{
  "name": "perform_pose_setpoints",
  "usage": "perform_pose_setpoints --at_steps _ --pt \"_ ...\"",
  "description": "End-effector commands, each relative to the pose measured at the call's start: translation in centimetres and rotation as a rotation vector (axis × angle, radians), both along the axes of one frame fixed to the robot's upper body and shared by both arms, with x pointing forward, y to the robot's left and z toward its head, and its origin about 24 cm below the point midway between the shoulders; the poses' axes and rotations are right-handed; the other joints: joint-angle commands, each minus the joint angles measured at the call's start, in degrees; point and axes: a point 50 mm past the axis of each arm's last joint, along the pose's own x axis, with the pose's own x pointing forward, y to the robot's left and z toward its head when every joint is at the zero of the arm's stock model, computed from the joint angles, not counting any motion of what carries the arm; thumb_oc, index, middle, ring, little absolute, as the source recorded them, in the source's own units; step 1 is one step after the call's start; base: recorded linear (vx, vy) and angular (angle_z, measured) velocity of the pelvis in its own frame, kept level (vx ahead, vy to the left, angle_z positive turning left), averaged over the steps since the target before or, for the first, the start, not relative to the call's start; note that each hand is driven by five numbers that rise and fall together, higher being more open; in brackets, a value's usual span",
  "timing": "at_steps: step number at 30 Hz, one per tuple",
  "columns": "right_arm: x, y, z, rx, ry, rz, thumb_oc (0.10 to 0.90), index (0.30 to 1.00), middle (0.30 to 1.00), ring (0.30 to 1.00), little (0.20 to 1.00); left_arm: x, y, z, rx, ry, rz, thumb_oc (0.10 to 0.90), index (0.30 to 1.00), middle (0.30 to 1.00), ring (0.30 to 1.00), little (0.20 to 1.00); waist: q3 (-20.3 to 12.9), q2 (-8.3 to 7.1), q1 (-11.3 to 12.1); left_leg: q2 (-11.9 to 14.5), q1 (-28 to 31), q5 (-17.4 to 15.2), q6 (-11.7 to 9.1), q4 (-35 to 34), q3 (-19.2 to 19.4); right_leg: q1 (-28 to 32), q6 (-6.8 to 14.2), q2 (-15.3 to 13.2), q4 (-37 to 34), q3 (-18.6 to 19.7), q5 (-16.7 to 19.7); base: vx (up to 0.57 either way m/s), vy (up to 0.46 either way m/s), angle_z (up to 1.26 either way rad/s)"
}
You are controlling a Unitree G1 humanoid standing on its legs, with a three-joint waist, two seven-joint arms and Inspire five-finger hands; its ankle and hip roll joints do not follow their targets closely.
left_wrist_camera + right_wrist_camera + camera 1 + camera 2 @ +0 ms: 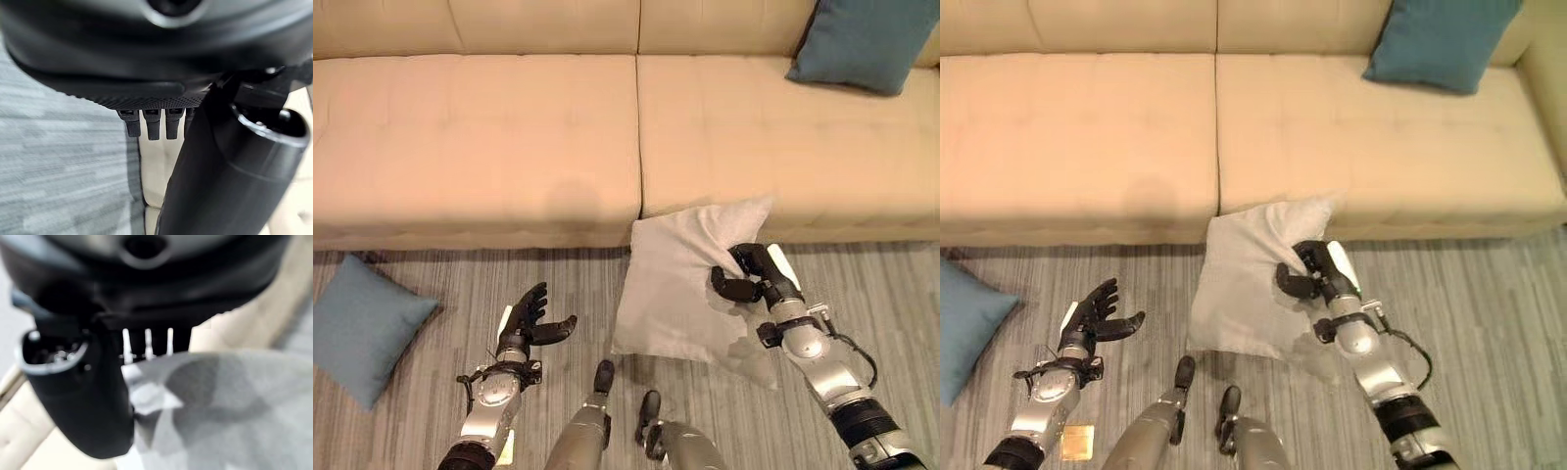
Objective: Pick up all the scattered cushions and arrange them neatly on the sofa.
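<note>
Your right hand [749, 274] is clamped on one square white fabric cushion [680, 284], fingers and thumb pinching its crumpled face, its top corner against the front edge of the long beige tufted sofa [509, 147]. Your left hand [530, 321] hangs empty, fingers spread, over the grey striped carpet [548, 279]. Two square teal fabric cushions: one [362, 323] flat on the carpet at far left, one [862, 44] upright against the sofa's right back.
</note>
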Motion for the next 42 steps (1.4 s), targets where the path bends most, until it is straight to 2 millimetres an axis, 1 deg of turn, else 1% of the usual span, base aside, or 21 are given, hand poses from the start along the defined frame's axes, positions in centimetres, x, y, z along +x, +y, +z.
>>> perform_pose_setpoints --at_steps 1,2,3,8,9,10,14,16,17,21,22,24,29,30,31,33,34,35,39,40,42 --pt "-0.1 -0.3 7.4 -0.051 -0.354 0.085 0.4 0.3 0.3 0.3 0.3 -0.2 0.2 0.2 0.031 -0.03 -0.03 0.8 0.9 0.9 0.9 0.9 -13.23 -0.51 0.3 4.05 5.42 -6.65 -4.57 -2.94 0.64 -0.24 3.84 -2.53 -4.24 1.55 2.75 0.15 0.017 -0.07" --pt "-0.4 -0.6 8.5 -0.091 -0.388 0.097 0.4 0.3 0.3 0.3 0.3 -0.6 0.1 -0.2 0.015 -0.01 -0.031 0.8 0.9 0.9 0.9 0.9 -14.46 -0.69 0.43 4.36 8.4 -5.93 -4.55 -5.44 1.07 2.27 4.03 -2.14 -6.18 1.9 3.13 0.14 0.018 -0.09" --pt "-0.5 -0.6 9.0 -0.102 -0.4 0.103 0.4 0.3 0.3 0.3 0.3 -0.8 0.0 -0.4 0.005 -0.005 -0.033 0.8 0.9 0.9 0.9 0.9 -14.98 -0.67 0.47 4.34 9.56 -5.74 -4.51 -6.44 1.32 3.36 4.09 -1.95 -6.94 1.95 3.19 0.18 0.03 -0.11" --pt "-1.1 -0.4 11.9 -0.119 -0.51 0.141 0.4 0.3 0.3 0.3 0.3 -0.7 -0.6 0.1 -0.058 -0.035 -0.047 0.8 0.9 0.9 0.9 0.9 -17.03 -0.72 0.09 3.96 12.56 -6.18 -4.78 -7.42 2.28 7.29 4.56 -1.67 -9.77 2.79 3.64 0.08 0.022 -0.11" --pt "-1.1 -0.5 11.9 -0.119 -0.51 0.141 0.4 0.3 0.3 0.3 0.3 -0.7 -0.6 0.1 -0.059 -0.035 -0.047 0.8 0.9 0.9 0.9 0.9 -16.94 -0.71 0.13 3.95 12.66 -6.21 -4.77 -7.42 2.3 7.43 4.57 -1.66 -9.85 2.8 3.67 0.07 0.012 -0.09" --pt "-1.3 -0.3 12.9 -0.121 -0.547 0.158 0.4 0.3 0.3 0.3 0.3 -0.4 -0.8 0.4 -0.071 -0.053 -0.047 0.8 0.9 0.9 0.9 0.9 -17.6 -0.74 -0.08 3.83 13.41 -6.55 -4.87 -7.42 2.63 8.37 4.73 -1.73 -10.53 2.92 3.86 0.07 0.013 -0.07" --pt "-1.5 0.0 14.7 -0.131 -0.622 0.168 0.4 0.3 0.3 0.3 0.3 0.2 -1.6 0.9 -0.138 -0.092 -0.026 0.8 0.9 0.9 0.9 0.9 -18.41 -0.93 -0.37 3.59 14.48 -7.04 -4.86 -7.42 3.06 9.99 4.99 -1.87 -11.89 3.39 4.31 0.06 0.017 -0.06" --pt "-1.6 0.2 15.3 -0.131 -0.652 0.178 0.4 0.3 0.3 0.3 0.3 0.6 -2.1 1.2 -0.173 -0.108 -0.02 0.8 0.9 0.9 0.9 0.9 -18.79 -1.08 -0.5 3.66 15.02 -7.23 -4.97 -7.42 3.38 10.63 5.13 -1.98 -12.23 3.41 4.4 0.05 0.012 -0.05" --pt "-1.6 0.2 15.4 -0.131 -0.652 0.178 0.4 0.3 0.3 0.3 0.3 0.6 -2.1 1.2 -0.174 -0.108 -0.02 0.8 0.9 0.9 0.9 0.9 -18.73 -1.06 -0.48 3.66 15.06 -7.24 -4.97 -7.42 3.39 10.67 5.14 -1.98 -12.23 3.42 4.4 0.04 0.016 -0.01" --pt "-1.6 0.6 17.0 -0.132 -0.724 0.184 0.4 0.3 0.3 0.3 0.3 1.7 -3.7 1.9 -0.296 -0.152 -0.005 0.8 0.9 0.9 0.9 0.9 -19.17 -1.34 -0.75 3.58 15.75 -7.6 -5.01 -7.42 3.68 11.49 5.28 -2.11 -12.57 3.63 4.3 0.03 0.015 -0.01" --pt "-1.5 0.8 17.3 -0.119 -0.739 0.185 0.4 0.3 0.3 0.3 0.3 2.0 -4.0 2.1 -0.313 -0.16 -0.004 0.8 0.9 0.9 0.9 0.9 -19.21 -1.39 -0.79 3.59 15.85 -7.7 -5.0 -7.42 3.76 11.53 5.29 -2.09 -12.63 3.71 4.33 0.02 0.015 -0.04" --pt "-1.2 1.8 18.6 -0.009 -0.8 0.213 0.4 0.3 0.3 0.3 0.3 3.0 -5.2 2.6 -0.36 -0.173 -0.008 0.8 0.9 0.9 0.9 0.9 -19.48 -1.54 -1.06 3.71 16.24 -7.98 -4.95 -7.42 4.42 11.41 5.46 -2.0 -12.72 4.38 4.5 0.03 0.021 -0.23" --pt "-1.3 3.2 19.9 0.118 -0.861 0.274 0.4 0.3 0.3 0.3 0.3 3.7 -6.1 2.2 -0.433 -0.144 0.015 0.8 0.9 0.9 0.9 0.9 -20.02 -1.61 -1.43 3.88 16.75 -8.41 -4.95 -7.42 5.02 11.52 5.51 -1.96 -12.72 4.98 4.47 0.02 0.012 -0.16" --pt "-1.4 3.6 20.4 0.134 -0.882 0.293 0.4 0.3 0.3 0.3 0.3 4.0 -6.4 2.2 -0.441 -0.138 0.013 0.8 0.9 0.9 0.9 0.9 -20.16 -1.64 -1.55 3.95 16.85 -8.49 -4.97 -7.42 5.16 11.53 5.53 -1.93 -12.72 5.16 4.45 0.02 0.009 -0.04" --pt "-1.3 3.6 20.4 0.134 -0.883 0.294 0.4 0.3 0.3 0.3 0.3 4.0 -6.4 2.3 -0.441 -0.139 0.013 0.8 0.9 0.9 0.9 0.9 -20.12 -1.62 -1.56 3.96 16.86 -8.5 -4.97 -7.42 5.18 11.53 5.53 -1.93 -12.72 5.18 4.45 0.02 0.009 -0.03" --pt "-1.6 4.5 21.0 0.17 -0.91 0.33 0.4 0.3 0.3 0.3 0.3 4.3 -6.9 2.4 -0.463 -0.135 0.006 0.8 0.9 0.9 0.9 0.9 -20.3 -1.57 -1.82 4.1 17.07 -8.65 -5.0 -7.42 5.51 11.58 5.52 -1.89 -12.72 5.37 4.4 0.01 0.008 -0.05" --pt "-1.6 4.5 21.0 0.17 -0.911 0.33 0.4 0.3 0.3 0.3 0.3 4.3 -6.9 2.4 -0.463 -0.135 0.006 0.8 0.9 0.9 0.9 0.9 -20.27 -1.56 -1.81 4.11 17.09 -8.66 -5.0 -7.42 5.53 11.58 5.52 -1.89 -12.72 5.39 4.4 0.01 0.009 -0.05" --pt "-1.7 4.9 21.3 0.184 -0.929 0.35 0.4 0.3 0.3 0.3 0.3 4.5 -7.5 2.3 -0.497 -0.126 -0.009 0.8 0.9 0.9 0.9 0.9 -20.42 -1.52 -1.89 4.2 17.14 -8.72 -4.97 -7.42 5.68 11.62 5.52 -1.9 -12.72 5.47 4.35 0.0 0.0 0.0" --pt "-1.8 5.5 21.5 0.201 -0.939 0.37 0.4 0.3 0.3 0.3 0.3 4.7 -8.5 2.5 -0.557 -0.126 -0.028 0.8 0.9 0.9 0.9 0.9 -20.45 -1.43 -2.01 4.2 17.25 -8.78 -4.93 -7.42 5.73 11.71 5.53 -1.9 -12.72 5.55 4.32 0.0 0.0 0.0" --pt "-1.8 6.1 21.5 0.211 -0.942 0.381 0.4 0.3 0.3 0.3 0.3 4.9 -9.5 2.8 -0.597 -0.126 -0.051 0.8 0.9 0.9 0.9 0.9 -20.53 -1.41 -2.06 4.18 17.31 -8.82 -4.88 -7.42 5.7 11.78 5.54 -1.88 -12.72 5.59 4.33 0.0 0.0 0.0" --pt "-1.8 6.5 21.5 0.21 -0.943 0.391 0.4 0.3 0.3 0.3 0.3 5.1 -10.1 3.2 -0.643 -0.138 -0.066 0.8 0.9 0.9 0.9 0.9 -20.52 -1.41 -2.14 4.21 17.39 -8.87 -4.86 -7.42 5.73 11.84 5.56 -1.9 -12.72 5.51 4.33 0.0 0.0 0.0"
